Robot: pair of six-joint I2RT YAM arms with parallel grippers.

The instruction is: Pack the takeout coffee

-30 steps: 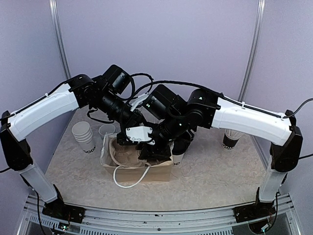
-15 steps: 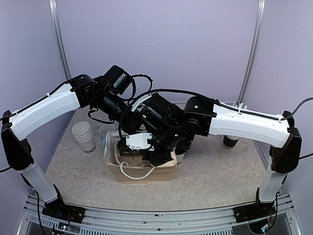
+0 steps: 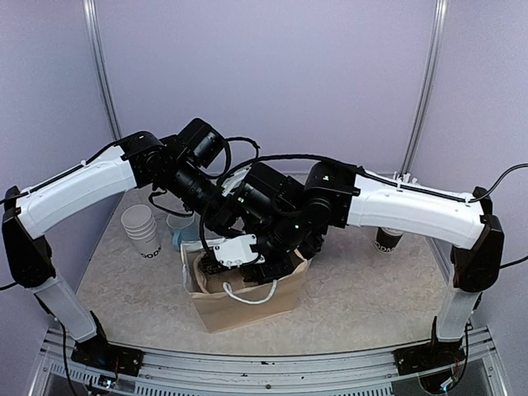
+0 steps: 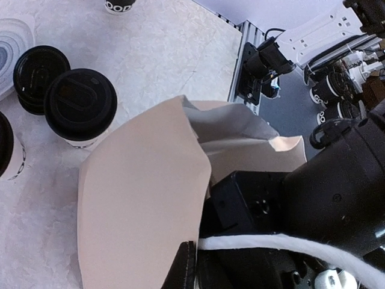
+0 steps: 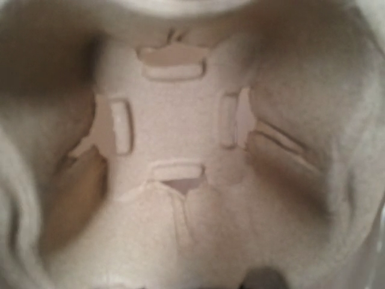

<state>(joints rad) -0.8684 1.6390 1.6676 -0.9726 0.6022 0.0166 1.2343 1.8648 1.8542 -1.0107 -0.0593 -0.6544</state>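
Observation:
A brown paper bag (image 3: 247,307) with white rope handles (image 3: 247,297) stands upright at the table's front centre. My left gripper (image 3: 206,250) is shut on the bag's far wall, at the bottom of the left wrist view (image 4: 192,272). My right gripper (image 3: 266,262) reaches down into the bag's mouth; its jaws are hidden. A pulp cup carrier (image 5: 174,138) fills the right wrist view. Black-lidded takeout coffees (image 4: 81,105) stand on the table beyond the bag. Another white cup with black lettering (image 3: 388,238) stands at the right.
A nested stack of white cups (image 3: 140,231) stands at the left, with a light-blue mug (image 3: 180,229) beside it. Both arms cross above the bag. The metal frame rail (image 3: 264,363) runs along the front edge.
The bag lay low and open a second ago. It now stands upright and nearer the front, with both grippers moved along with it.

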